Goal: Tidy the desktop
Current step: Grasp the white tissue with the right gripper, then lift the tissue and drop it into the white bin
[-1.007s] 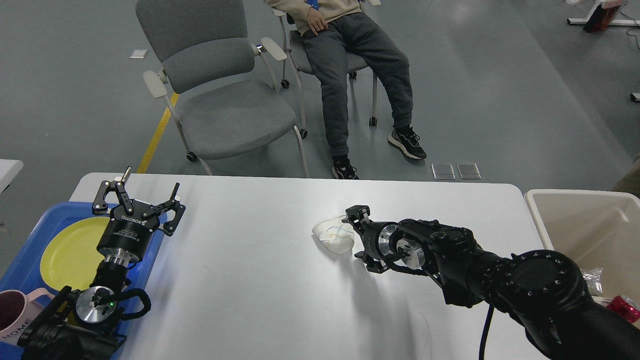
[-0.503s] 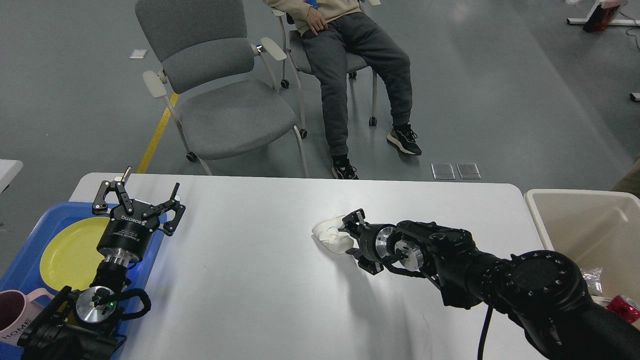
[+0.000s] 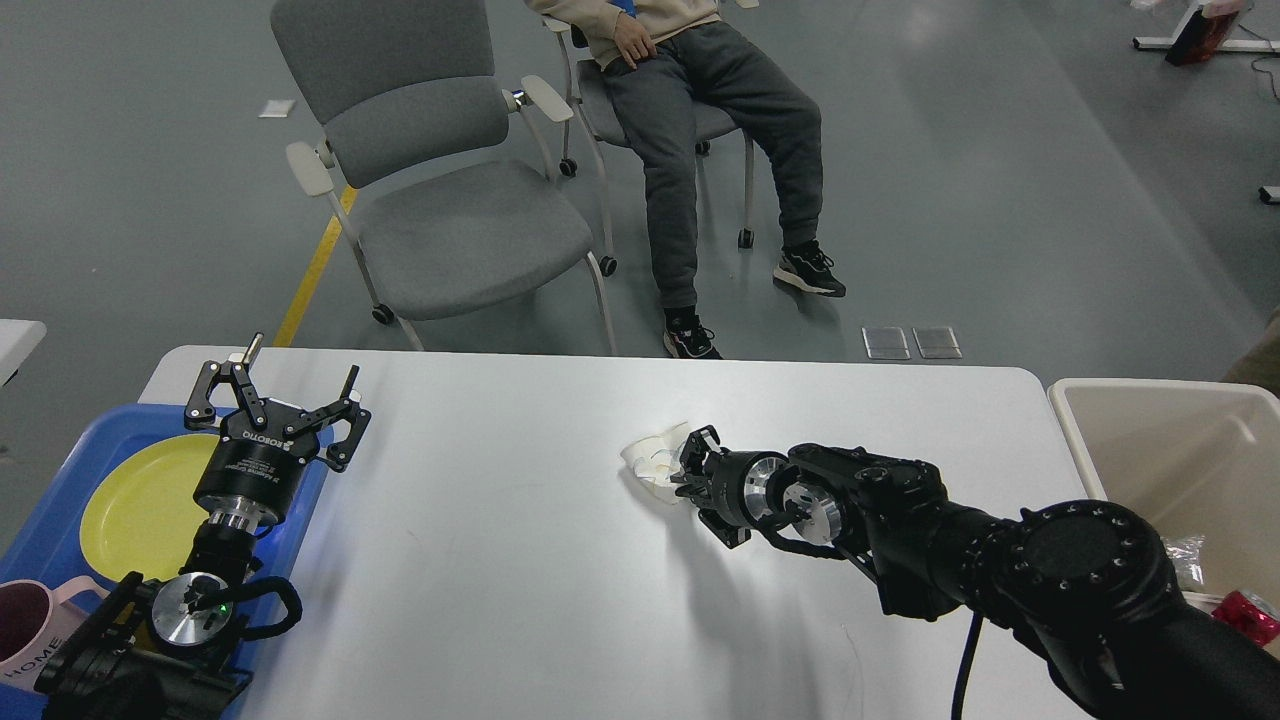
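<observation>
The white desktop point(image 3: 500, 570) fills the lower view. A crumpled white plastic cup point(image 3: 650, 462) lies on it right of centre. My right gripper point(image 3: 682, 468) reaches in from the right, and its fingers close on the cup's right side, squeezing it narrower. My left gripper point(image 3: 277, 392) is open and empty, pointing away from me over the far edge of the blue tray point(image 3: 45, 545) at the table's left end.
The tray holds a yellow plate point(image 3: 135, 515) and a pink mug point(image 3: 25, 625). A beige bin point(image 3: 1180, 470) with some wrappers stands off the table's right edge. A grey chair point(image 3: 450, 210) and a seated person point(image 3: 700, 120) are beyond the far edge.
My right gripper moved left onto the cup and its fingers closed; the cup went from wide and flat to squeezed and narrower. The left arm has not moved.
</observation>
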